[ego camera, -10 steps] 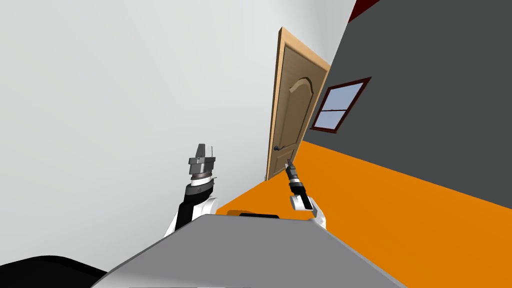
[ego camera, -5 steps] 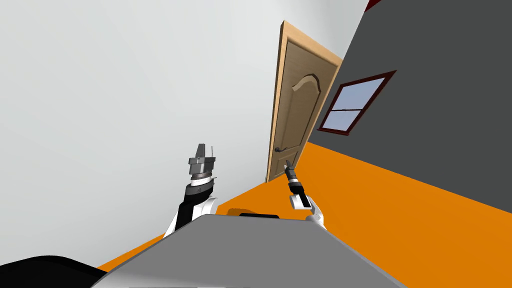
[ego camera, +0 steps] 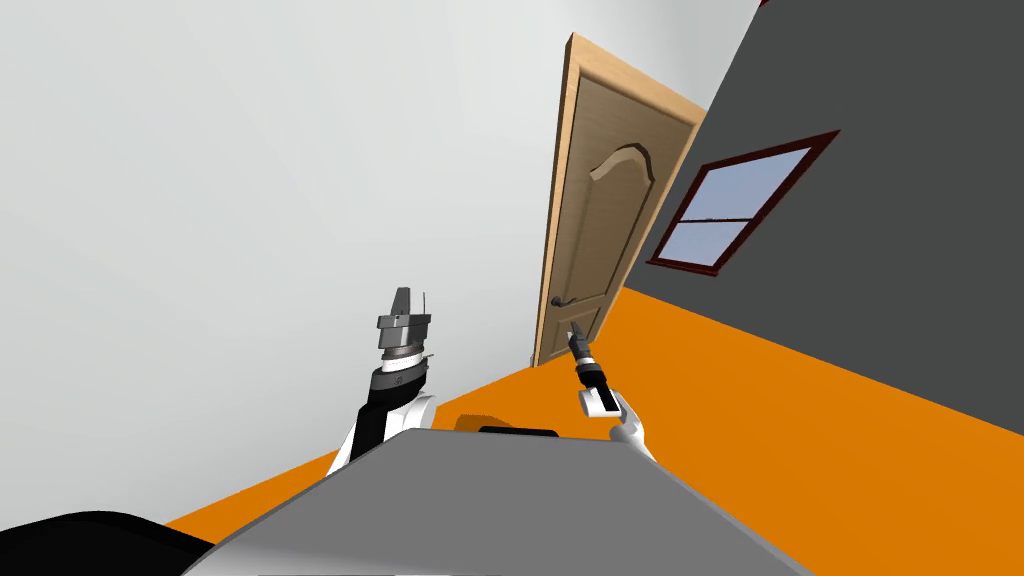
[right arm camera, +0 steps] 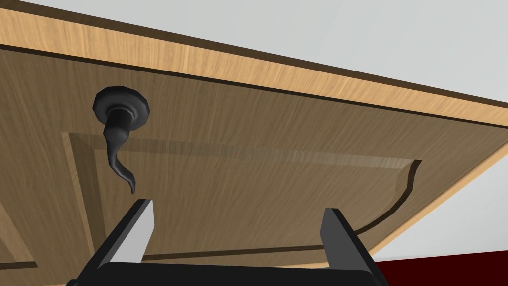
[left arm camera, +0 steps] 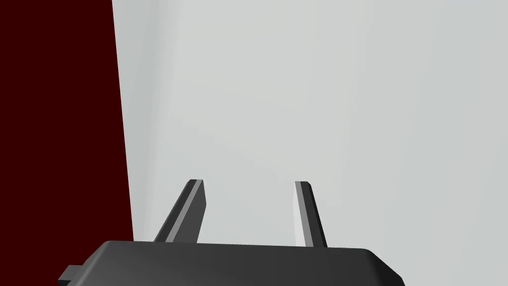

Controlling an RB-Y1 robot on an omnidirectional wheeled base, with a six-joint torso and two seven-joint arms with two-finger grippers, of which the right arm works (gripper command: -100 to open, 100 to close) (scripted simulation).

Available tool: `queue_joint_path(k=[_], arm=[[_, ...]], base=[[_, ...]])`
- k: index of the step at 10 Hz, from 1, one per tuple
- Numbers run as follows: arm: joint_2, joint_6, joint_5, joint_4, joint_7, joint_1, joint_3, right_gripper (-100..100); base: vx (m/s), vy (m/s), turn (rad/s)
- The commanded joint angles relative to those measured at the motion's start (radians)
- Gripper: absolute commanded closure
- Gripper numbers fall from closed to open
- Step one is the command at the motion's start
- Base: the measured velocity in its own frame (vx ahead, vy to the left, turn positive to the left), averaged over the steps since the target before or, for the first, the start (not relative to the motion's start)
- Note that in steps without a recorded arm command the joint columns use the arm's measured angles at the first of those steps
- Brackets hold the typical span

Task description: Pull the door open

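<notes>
Simulated render of a domestic interior, a plain room in a house. In the upper middle of the frame stands a tall, panelled wooden door (ego camera: 600, 230) in a paler wooden door frame (ego camera: 570, 120), fitted with a dark curled lever handle (right arm camera: 116, 130). A white wall (ego camera: 250, 150) fills the left side. At the upper right, a dark grey wall (ego camera: 900, 120) holds a window (ego camera: 740, 205) with dark red trim and pale blue panes. An orange floor (ego camera: 800, 420) spreads across the lower right.

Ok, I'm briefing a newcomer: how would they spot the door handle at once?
Find the wooden door where the white wall meets the dark grey wall. The handle sits by its white-wall edge, ahead of the right gripper: a round rose with a curling lever, the only dark fitting on the door.
</notes>
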Motion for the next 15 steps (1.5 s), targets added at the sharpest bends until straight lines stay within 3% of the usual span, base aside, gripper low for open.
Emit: queue_joint_path(k=[1,15], arm=[[-0.006,-0.009,-0.002,0.048,-0.008,-0.024,0.001,-100],[-0.048,-0.06,-0.013,0.37,-0.066,-0.173,0.016,-100]], base=[[0.042,-0.137,0.136],[0.021,-0.124,0.133]])
